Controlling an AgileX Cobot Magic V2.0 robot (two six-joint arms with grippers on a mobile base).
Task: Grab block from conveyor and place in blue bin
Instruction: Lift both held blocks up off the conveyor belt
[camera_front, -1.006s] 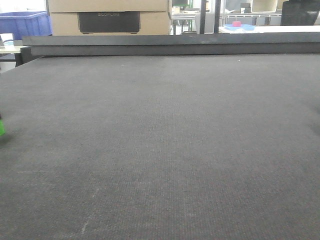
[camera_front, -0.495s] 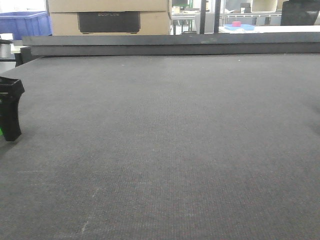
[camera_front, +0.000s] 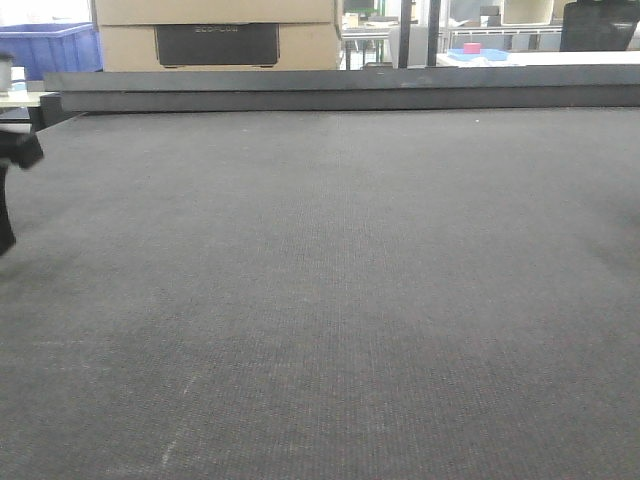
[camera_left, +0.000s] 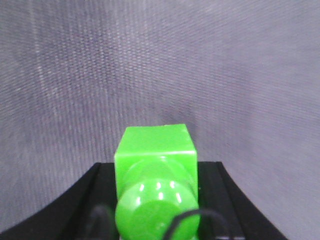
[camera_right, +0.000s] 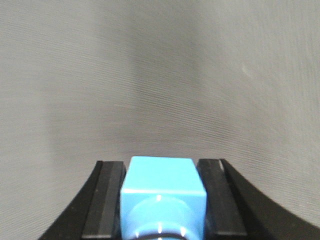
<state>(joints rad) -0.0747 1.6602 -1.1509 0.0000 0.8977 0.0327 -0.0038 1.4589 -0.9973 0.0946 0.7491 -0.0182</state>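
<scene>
Your left gripper (camera_left: 156, 167) is clamped on the green block (camera_left: 155, 145), which sits between its black fingers (camera_left: 105, 190) with the belt (camera_left: 160, 60) behind it. In the front view that gripper is a dark blur at the left edge. It is higher than half a second ago, and the green sliver seen by its tip then no longer shows. Your right gripper (camera_right: 161, 167) is closed on a blue cube (camera_right: 162, 175). The bin (camera_front: 50, 50) stands beyond the rail (camera_front: 340, 90), far left.
</scene>
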